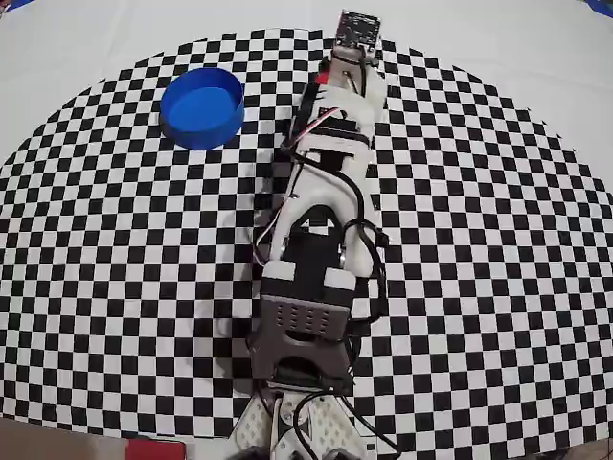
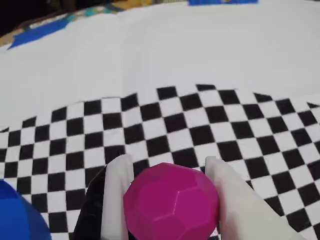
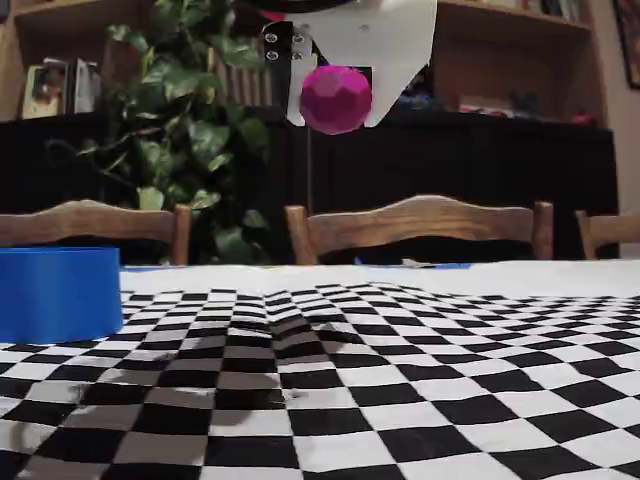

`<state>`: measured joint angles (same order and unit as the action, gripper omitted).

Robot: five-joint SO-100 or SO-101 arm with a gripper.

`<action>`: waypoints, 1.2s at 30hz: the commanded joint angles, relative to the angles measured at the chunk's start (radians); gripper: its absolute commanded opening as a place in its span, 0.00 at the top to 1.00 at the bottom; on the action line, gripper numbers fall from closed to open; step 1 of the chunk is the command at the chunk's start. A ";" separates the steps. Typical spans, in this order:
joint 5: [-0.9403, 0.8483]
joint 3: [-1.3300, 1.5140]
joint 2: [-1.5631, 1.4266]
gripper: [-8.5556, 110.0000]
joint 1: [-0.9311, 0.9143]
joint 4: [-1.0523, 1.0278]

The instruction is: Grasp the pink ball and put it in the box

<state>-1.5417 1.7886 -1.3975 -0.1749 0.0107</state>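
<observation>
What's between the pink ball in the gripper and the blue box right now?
Nothing. In the fixed view the pink ball hangs in the gripper high above the checkered cloth, and the stretch across to the blue box is bare.

One ball; one box; one arm with one gripper; three chairs; one plant; one checkered mat.

— Any writing, labels or numbers to read here?

— None legible. The books on the shelf at ten o'clock in the fixed view are too blurred to make out any titles, and the small circuit board at twelve o'clock in the overhead view shows no readable marking.
</observation>
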 commanded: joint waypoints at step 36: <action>-0.003 -0.018 0.015 0.93 0.310 0.026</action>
<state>-1.5417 1.7902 -1.3714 0.1227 0.0199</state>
